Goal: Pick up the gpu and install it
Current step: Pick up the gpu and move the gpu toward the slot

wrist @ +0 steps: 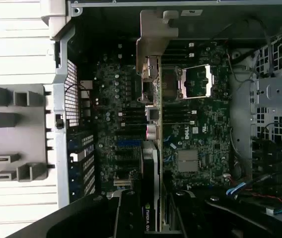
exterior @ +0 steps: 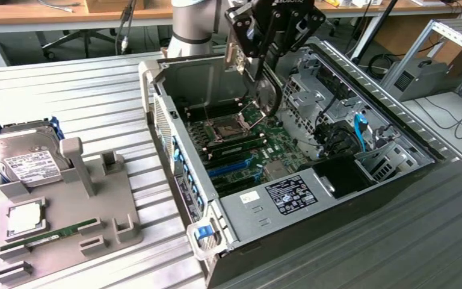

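Observation:
My gripper point(exterior: 264, 60) hangs over the open computer case point(exterior: 166, 120) and is shut on the gpu point(exterior: 267, 96). The gpu is a dark card held on edge, with its silver end bracket point(exterior: 233, 57) toward the case's back wall. The card's lower edge sits a little above the green motherboard point(exterior: 239, 150), near the CPU socket point(exterior: 229, 127). In the wrist view the gpu point(wrist: 151, 163) runs edge-on from between my fingers point(wrist: 128, 213) out to its bracket point(wrist: 153, 39), above the motherboard point(wrist: 200, 129).
A grey fixture point(exterior: 110, 198) stands at the exterior view's left, holding a hard drive point(exterior: 26, 159), a CPU chip point(exterior: 24, 218) and a green memory stick point(exterior: 50, 236). Blue cables point(exterior: 361, 132) and drive cages point(exterior: 311, 84) line the case's right side.

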{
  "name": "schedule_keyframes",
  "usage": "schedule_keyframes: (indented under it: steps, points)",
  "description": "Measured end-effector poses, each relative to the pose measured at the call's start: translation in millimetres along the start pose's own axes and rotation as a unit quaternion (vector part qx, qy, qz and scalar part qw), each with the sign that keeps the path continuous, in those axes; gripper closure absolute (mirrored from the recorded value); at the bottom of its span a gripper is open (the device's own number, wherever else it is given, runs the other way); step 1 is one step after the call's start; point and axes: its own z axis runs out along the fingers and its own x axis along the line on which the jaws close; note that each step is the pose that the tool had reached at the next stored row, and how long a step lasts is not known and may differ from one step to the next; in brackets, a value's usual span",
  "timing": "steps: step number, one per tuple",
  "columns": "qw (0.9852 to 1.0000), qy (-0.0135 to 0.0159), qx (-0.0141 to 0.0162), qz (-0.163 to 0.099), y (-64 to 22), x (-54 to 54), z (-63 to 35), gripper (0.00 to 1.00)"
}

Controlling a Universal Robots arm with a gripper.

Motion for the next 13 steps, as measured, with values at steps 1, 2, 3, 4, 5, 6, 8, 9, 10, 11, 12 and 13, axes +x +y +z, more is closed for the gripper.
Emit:
schedule_keyframes:
  steps: [1,2,3,4,5,6,8,9,10,11,12,13]
  points:
    - [1.0000,0.0000,0.0000,0.000,0.3,-4.7,0.1,0.73]
    - [1.0000,0.0000,0.0000,0.000,0.5,-8.7,0.3,0.73]
    - [1.0000,0.0000,0.0001,0.000,0.8,-12.8,0.4,0.73]
    - [1.0000,0.0000,0.0000,0.000,0.9,-15.9,0.5,0.73]
    - [1.0000,0.0000,0.0000,0.000,1.1,-19.1,0.6,0.73]
    - [1.0000,0.0000,0.0000,0.000,1.3,-22.1,0.7,0.73]
    - [1.0000,0.0000,0.0000,0.000,1.7,-27.9,0.8,0.73]
    - [1.0000,0.0000,0.0000,0.000,1.9,-31.3,0.9,0.73]
    - [1.0000,0.0000,0.0000,0.000,2.1,-33.8,1.0,0.73]
    - [1.0000,0.0000,0.0001,0.000,2.3,-37.3,1.1,0.73]
    - [1.0000,0.0000,0.0000,0.000,2.6,-41.1,1.3,0.73]
    - [1.0000,0.0000,0.0000,0.000,2.8,-43.3,1.3,0.73]
